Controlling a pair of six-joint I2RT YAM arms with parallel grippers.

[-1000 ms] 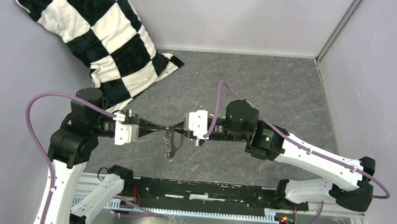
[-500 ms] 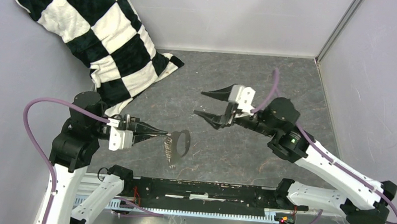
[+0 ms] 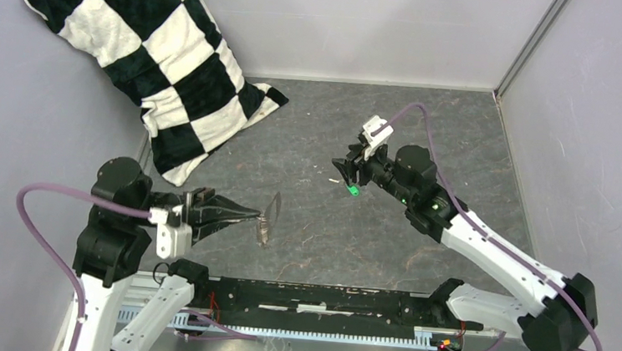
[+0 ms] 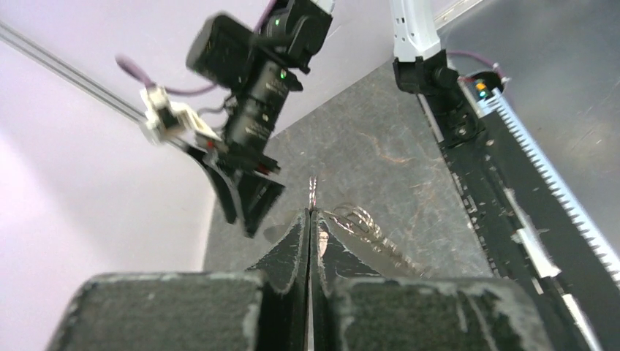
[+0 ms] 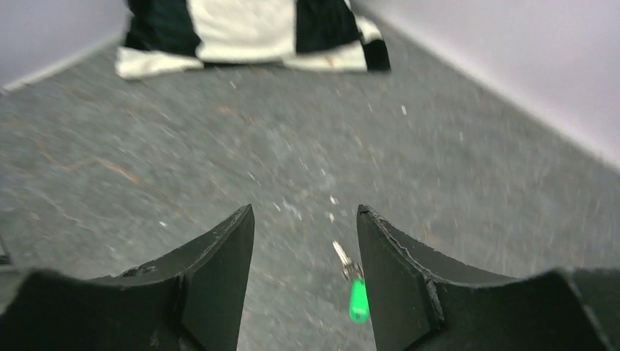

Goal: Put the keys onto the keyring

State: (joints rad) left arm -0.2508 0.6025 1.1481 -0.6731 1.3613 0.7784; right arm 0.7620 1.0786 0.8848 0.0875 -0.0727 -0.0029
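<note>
The keyring (image 3: pixel 271 210), a thin silvery loop, shows edge-on in the top view, with small metal pieces (image 3: pixel 263 235) hanging from it above the table. My left gripper (image 3: pixel 254 215) is shut on its rim. In the left wrist view the loop (image 4: pixel 313 191) rises from the closed fingertips of the left gripper (image 4: pixel 310 214), its pieces (image 4: pixel 369 225) trailing right. One of the keys (image 5: pixel 356 296), with a bright green tag, lies on the grey table between the open fingers of my right gripper (image 5: pixel 305 213), close to the right finger. The top view shows the key (image 3: pixel 354 190) just below the right gripper (image 3: pixel 348 173).
A black-and-white checkered pillow (image 3: pixel 154 54) leans in the back left corner, and its edge shows as the pillow (image 5: pixel 248 29) in the right wrist view. White walls (image 3: pixel 369 29) bound the grey table. A black rail (image 3: pixel 323 298) runs along the near edge.
My right gripper opened, left the keyring and swung to the back right, over the green-tagged key. My left arm stayed about in place with the keyring, which turned edge-on.
</note>
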